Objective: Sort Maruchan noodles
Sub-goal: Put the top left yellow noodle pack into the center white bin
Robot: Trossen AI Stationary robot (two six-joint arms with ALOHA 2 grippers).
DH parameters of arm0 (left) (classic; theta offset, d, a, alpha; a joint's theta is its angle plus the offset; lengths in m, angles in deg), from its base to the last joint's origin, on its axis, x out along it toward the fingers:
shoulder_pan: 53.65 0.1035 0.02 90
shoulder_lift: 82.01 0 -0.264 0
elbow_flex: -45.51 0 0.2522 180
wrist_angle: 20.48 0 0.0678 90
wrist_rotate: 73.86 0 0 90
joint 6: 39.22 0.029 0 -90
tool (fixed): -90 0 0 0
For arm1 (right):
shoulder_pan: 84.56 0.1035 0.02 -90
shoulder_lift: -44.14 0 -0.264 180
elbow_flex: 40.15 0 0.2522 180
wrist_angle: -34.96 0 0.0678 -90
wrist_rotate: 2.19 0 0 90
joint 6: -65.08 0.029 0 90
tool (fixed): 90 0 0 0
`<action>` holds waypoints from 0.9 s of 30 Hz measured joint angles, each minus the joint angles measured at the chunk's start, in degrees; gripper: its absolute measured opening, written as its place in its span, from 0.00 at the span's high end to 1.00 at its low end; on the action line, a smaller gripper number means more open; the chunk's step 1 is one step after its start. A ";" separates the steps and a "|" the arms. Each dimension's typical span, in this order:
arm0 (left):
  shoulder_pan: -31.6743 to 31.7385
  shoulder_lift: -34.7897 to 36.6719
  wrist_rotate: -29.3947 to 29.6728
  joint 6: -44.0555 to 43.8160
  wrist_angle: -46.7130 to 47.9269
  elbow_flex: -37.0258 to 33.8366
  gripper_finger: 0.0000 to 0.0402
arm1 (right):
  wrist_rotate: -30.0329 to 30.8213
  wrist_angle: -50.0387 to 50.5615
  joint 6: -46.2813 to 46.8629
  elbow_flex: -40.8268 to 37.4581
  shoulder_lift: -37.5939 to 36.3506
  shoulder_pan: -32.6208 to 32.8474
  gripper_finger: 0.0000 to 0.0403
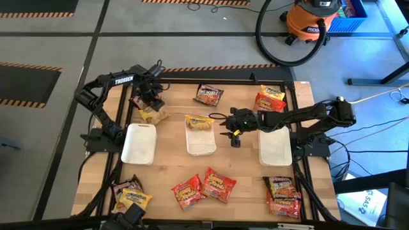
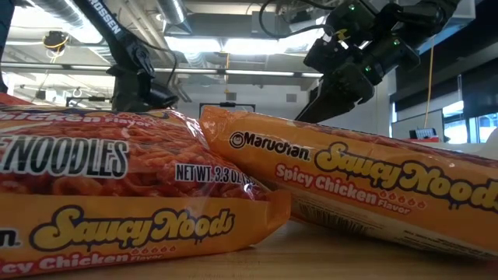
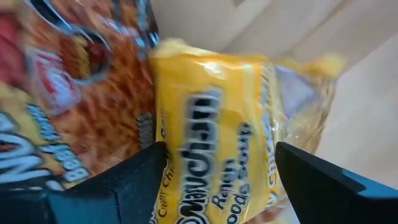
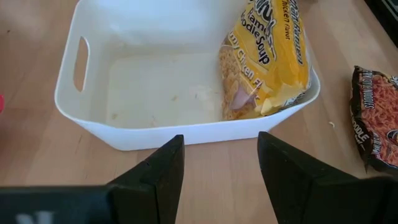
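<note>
At the table's far left a yellow noodle packet [image 1: 154, 115] [image 3: 211, 93] lies beside a dark packet [image 1: 137, 102] [image 3: 81, 93]. My left gripper [image 1: 151, 103] [image 3: 217, 149] is above it, pointing down and open, one finger on each side of the packet. My right gripper [image 1: 229, 131] [image 4: 221, 140] hangs open with nothing between its fingers, just right of the middle white tray [image 1: 201, 148] [image 4: 186, 134]. Another yellow packet [image 1: 199, 122] [image 4: 267, 56] leans against that tray's far end wall. My left gripper straddles the yellow packet across its width from above, with the fingers [image 3: 146, 171] at its two long edges. I cannot tell whether they touch it. The packet lies on the table.
White trays stand at left [image 1: 139, 144] and right [image 1: 275, 147]. Packets lie at the far middle [image 1: 209, 94], far right [image 1: 270, 97], near middle [image 1: 204, 186], near left [image 1: 131, 195] and near right [image 1: 283, 195]. Two orange packets [image 2: 117, 194] fill the low view.
</note>
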 joint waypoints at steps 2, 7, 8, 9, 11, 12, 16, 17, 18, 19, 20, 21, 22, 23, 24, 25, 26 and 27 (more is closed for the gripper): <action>-0.74 0.00 -0.09 0.39 -0.25 -1.16 0.26 | 0.01 -0.15 -0.01 0.00 0.00 0.00 0.55; -2.09 0.04 -1.91 1.03 -3.20 -3.58 0.27 | 0.04 -0.31 -0.20 0.00 0.02 0.00 0.55; -2.17 0.07 -2.98 1.05 -3.71 -4.05 0.27 | 0.04 -0.33 -0.20 0.00 0.02 0.00 0.55; -2.24 0.07 -3.91 1.06 -4.11 -4.44 0.28 | 0.07 -0.33 -0.20 0.00 0.02 0.00 0.55; -2.38 0.07 -5.20 1.11 -4.54 -4.87 0.32 | 0.08 -0.35 -0.20 0.00 0.02 0.00 0.55; -2.39 0.07 -5.42 1.23 -4.70 -4.95 0.35 | 0.09 -0.35 -0.21 0.00 0.02 0.00 0.55; -2.39 0.07 -6.29 1.98 -5.50 -4.98 0.49 | 0.34 -0.39 -0.22 0.00 0.02 0.00 0.55; -2.42 0.07 -6.35 2.51 -5.61 -4.98 0.52 | 0.42 -0.38 -0.22 0.00 0.02 0.00 0.55; -2.47 0.07 -6.37 3.03 -5.63 -4.98 0.56 | 0.44 -0.39 -0.22 0.00 0.02 0.00 0.55; -2.50 0.07 -6.37 3.37 -5.70 -4.98 0.59 | 0.44 -0.39 -0.22 0.00 0.02 0.00 0.55; -2.52 0.07 -6.37 3.50 -5.76 -4.96 0.62 | 0.45 -0.39 -0.22 0.00 0.02 0.00 0.55; -2.54 0.07 -6.37 3.53 -5.76 -4.98 0.65 | 0.45 -0.37 -0.22 0.00 0.02 0.00 0.55; -2.67 0.07 -6.37 3.51 -5.78 -4.96 0.68 | 0.45 -0.38 -0.22 0.00 0.02 0.00 0.55; -2.89 0.07 -6.33 3.52 -5.80 -4.96 0.70 | 0.46 -0.39 -0.22 0.00 0.02 0.00 0.55; -3.22 0.09 -6.28 3.55 -5.83 -4.96 0.73 | 0.46 -0.39 -0.24 0.00 0.02 0.00 0.55; -3.59 0.09 -6.29 3.62 -5.83 -4.96 0.75 | 0.46 -0.37 -0.22 0.00 0.02 0.00 0.55; -3.92 0.09 -6.29 3.86 -5.92 -4.96 0.78 | 0.46 -0.39 -0.22 0.00 0.02 0.00 0.55; -4.21 0.11 -6.28 4.03 -5.99 -4.96 0.80 | 0.46 -0.39 -0.24 0.00 0.02 0.00 0.55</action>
